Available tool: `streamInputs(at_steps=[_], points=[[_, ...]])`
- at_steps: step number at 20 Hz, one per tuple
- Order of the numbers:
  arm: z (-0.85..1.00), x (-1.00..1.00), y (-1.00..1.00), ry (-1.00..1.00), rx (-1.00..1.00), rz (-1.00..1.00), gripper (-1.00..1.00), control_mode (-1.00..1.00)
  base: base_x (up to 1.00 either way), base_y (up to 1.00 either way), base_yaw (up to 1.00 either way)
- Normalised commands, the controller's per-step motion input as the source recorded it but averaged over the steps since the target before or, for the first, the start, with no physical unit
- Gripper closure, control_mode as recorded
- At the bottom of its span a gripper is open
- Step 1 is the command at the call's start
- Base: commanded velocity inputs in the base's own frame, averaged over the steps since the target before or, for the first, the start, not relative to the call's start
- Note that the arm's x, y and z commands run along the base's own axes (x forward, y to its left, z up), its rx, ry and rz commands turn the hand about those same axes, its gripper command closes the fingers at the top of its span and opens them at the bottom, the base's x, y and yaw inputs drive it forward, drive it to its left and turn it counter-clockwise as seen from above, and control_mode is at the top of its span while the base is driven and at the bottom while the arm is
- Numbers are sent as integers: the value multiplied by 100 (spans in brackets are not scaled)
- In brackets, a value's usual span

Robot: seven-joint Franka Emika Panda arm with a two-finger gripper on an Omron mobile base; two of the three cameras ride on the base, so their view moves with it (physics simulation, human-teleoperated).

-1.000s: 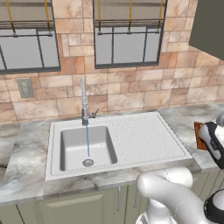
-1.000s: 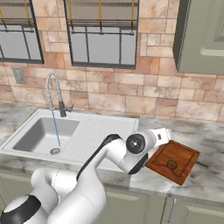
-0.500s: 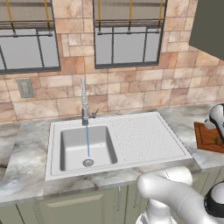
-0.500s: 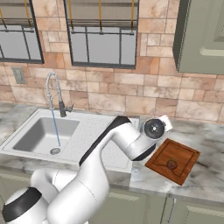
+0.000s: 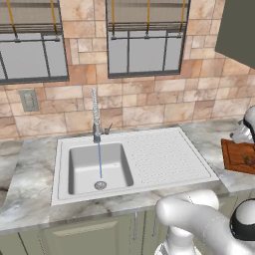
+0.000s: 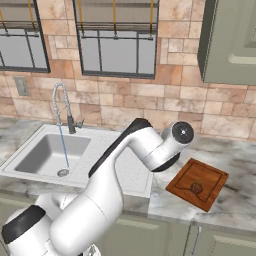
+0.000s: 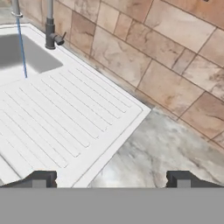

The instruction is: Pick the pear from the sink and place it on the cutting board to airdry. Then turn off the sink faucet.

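Observation:
The brown pear (image 6: pixel 196 188) lies on the reddish cutting board (image 6: pixel 210 175), on the counter right of the sink (image 6: pixel 30 150); the left base view has the pear (image 5: pixel 246 160) on the board (image 5: pixel 234 152) at its right edge. My gripper (image 7: pixel 111 180) is open and empty, its fingertips (image 7: pixel 41 178) wide apart over the drainboard's (image 7: pixel 57 118) corner and the marble beside it. My wrist (image 6: pixel 181 132) hangs above and left of the board. A thin stream of water runs from the sink faucet (image 5: pixel 95 117) into the basin (image 5: pixel 97 167). Its small side lever (image 7: pixel 61 38) points sideways.
A tiled wall (image 7: pixel 166 52) runs close behind the counter, with windows (image 5: pixel 144 47) above the sink. An upper cabinet (image 6: pixel 232 42) hangs at the right. A wall outlet (image 5: pixel 28 99) sits left of the faucet. Marble counter (image 7: pixel 170 148) lies between drainboard and board.
My hand has risen from the cutting board and turned toward the sink and wall. The pear stays on the board. Water keeps running.

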Motion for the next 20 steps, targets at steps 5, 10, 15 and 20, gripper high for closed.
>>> streamInputs(at_steps=[5, 10, 15, 20], points=[[2, -8, 60, -13, 4, -22, -100, -100, 0, 0, 0], [29, -21, 36, -16, 0, -14, -100, -100, 0, 0, 0], [40, -18, 20, 2, 4, -6, -100, -100, 0, 0, 0], [9, -16, 32, 5, 3, 0, -100, -100, 0, 0, 0]])
